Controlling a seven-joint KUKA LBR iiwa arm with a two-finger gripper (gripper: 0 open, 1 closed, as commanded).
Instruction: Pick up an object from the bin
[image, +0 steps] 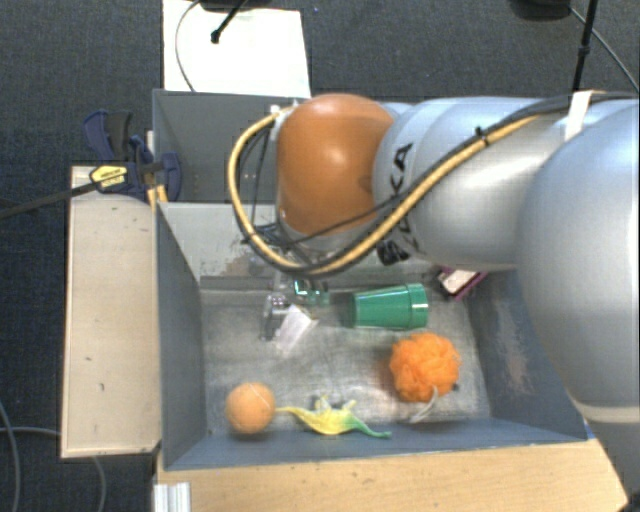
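Camera view: grey bin (180, 330) at mid-frame.
Gripper (285, 318): low over the bin floor, upper left; wide or narrow, I cannot tell.
Nearest thing: green cup (390, 307), on its side, just right of the gripper.
Other contents: orange pom-pom (424, 366) lower right; peach ball (250, 408) and yellow toy lizard (330, 420) along the lower edge.
Risk: likely a nudged cup rolling away, leaving an empty grasp.

Even overhead light; sheen on silver arm (500, 190); soft shadow across bin (335, 368) floor.
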